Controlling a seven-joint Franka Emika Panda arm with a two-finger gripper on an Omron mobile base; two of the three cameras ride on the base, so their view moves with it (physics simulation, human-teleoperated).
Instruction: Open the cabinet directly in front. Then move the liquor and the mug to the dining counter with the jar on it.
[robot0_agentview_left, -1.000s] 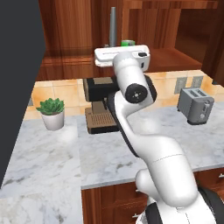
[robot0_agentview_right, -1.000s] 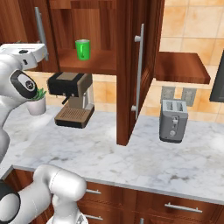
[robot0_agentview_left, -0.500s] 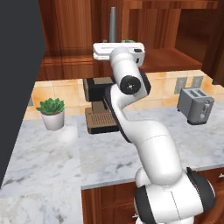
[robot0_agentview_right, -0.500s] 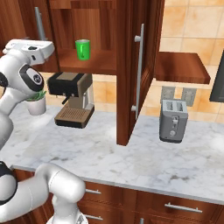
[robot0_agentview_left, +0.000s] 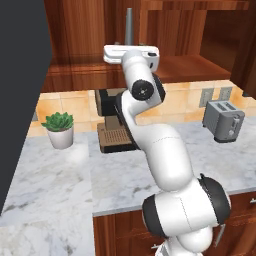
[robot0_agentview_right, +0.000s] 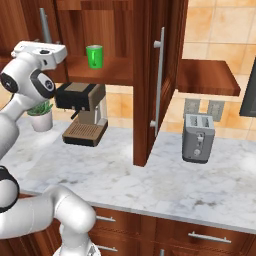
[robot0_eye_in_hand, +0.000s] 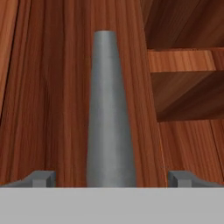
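Observation:
The cabinet (robot0_agentview_right: 107, 17) has its right door (robot0_agentview_right: 150, 75) swung open, and its left door (robot0_eye_in_hand: 52, 87) faces the hand. A bright green mug (robot0_agentview_right: 94, 56) stands on the shelf inside. My gripper (robot0_eye_in_hand: 111, 178) is open. Its two fingertips (robot0_eye_in_hand: 41, 178) stand either side of the left door's grey bar handle (robot0_eye_in_hand: 109, 109) without pressing on it. From the base views the white hand (robot0_agentview_left: 131, 52) sits high, just below that handle (robot0_agentview_left: 129, 22). The liquor, the dining counter and the jar are out of view.
The open door juts out over the marble worktop (robot0_agentview_right: 150, 180). A coffee machine (robot0_agentview_right: 82, 112) stands under the cabinet, with a potted plant (robot0_agentview_left: 60, 129) to its left and a toaster (robot0_agentview_right: 198, 137) to its right. Drawers (robot0_agentview_right: 200, 235) run below.
The hand has risen and swung in toward the left door's handle, which now lies between the open fingers. The mug and doors have not moved.

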